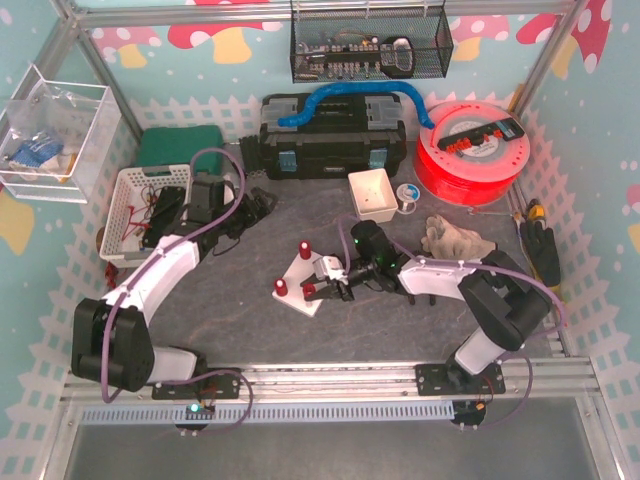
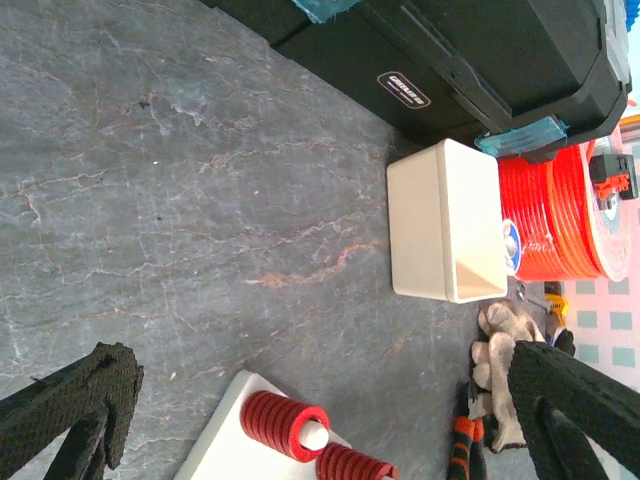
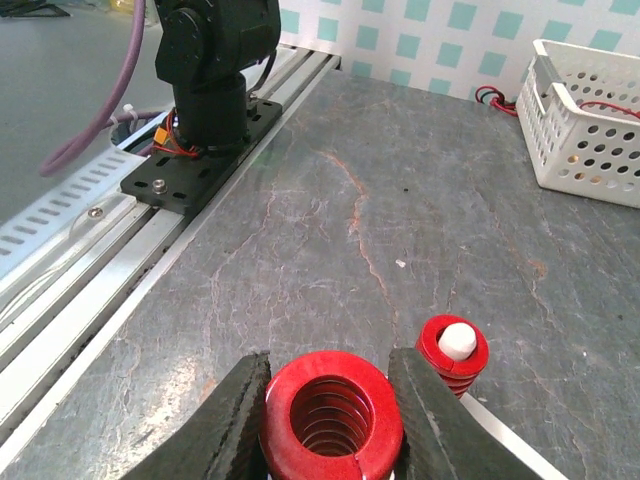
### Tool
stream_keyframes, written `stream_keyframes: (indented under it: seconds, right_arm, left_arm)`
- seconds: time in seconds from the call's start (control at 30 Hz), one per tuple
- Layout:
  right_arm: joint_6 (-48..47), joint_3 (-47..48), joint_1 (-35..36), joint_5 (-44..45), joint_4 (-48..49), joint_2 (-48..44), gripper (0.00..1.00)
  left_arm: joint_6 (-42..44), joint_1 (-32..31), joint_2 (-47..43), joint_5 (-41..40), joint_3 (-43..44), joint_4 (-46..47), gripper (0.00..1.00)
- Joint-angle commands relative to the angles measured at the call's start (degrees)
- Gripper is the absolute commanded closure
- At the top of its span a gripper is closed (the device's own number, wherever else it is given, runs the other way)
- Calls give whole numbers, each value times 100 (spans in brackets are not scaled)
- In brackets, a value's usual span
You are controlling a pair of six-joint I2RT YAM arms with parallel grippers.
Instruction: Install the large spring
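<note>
Watching from the table side: the right gripper (image 3: 331,400) was clamped on the large spring (image 3: 332,415), jaws narrowed to the coil's width and pressing on both flanks.

Spring details:
- bright red, heavy-gauge coil
- end face ground flat into a thick ring
- a thin seam showed at the ring's lower edge
- hollow bore, inner turns visible down it
- open end faced the wrist camera

Location: it was at the near edge of the white base board (image 1: 298,270), roughly mid-table on the grey mat (image 3: 330,200). Just beside it, slightly farther out, another red spring (image 3: 455,352) sat on a white peg (image 3: 458,340). Couldn't tell whether the held spring touched the board or was only held over it. The overhead view showed another red spring (image 1: 303,249) at the board's far corner.

The left gripper (image 2: 320,390) was spread wide, holding nothing, hovering over bare mat. Its camera showed the board's edge low between the fingers. Past that were a white box (image 2: 445,220), a black toolbox (image 2: 480,60) and a red filament spool (image 2: 550,220).

Also around: a white perforated basket (image 3: 590,120) on the far left side, and the left arm's base (image 3: 210,100) bolted to the rail.
</note>
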Motion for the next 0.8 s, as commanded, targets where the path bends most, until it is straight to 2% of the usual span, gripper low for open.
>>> stream_keyframes:
  seconds: [0.0, 0.23, 0.3, 0.5, 0.63, 0.77]
  right_arm:
    - [-109, 232, 54, -133, 38, 172, 100]
    - [-182, 296, 65, 8, -3, 395, 100]
    - [-194, 357, 65, 25, -5, 517, 97]
    - [-192, 390, 65, 195, 72, 756, 83]
    - [-220, 384, 65, 346, 5, 655, 65]
    - [-283, 409, 65, 539, -315, 296, 52]
  left_arm:
    - [138, 34, 72, 62, 242, -75, 1]
    - [165, 34, 85, 45, 252, -89, 1]
    - [165, 35, 90, 44, 253, -92, 1]
    - [189, 36, 106, -4, 319, -88, 1]
    - [249, 34, 116, -26, 365, -90, 1]
    - [261, 34, 159, -36, 385, -83, 1]
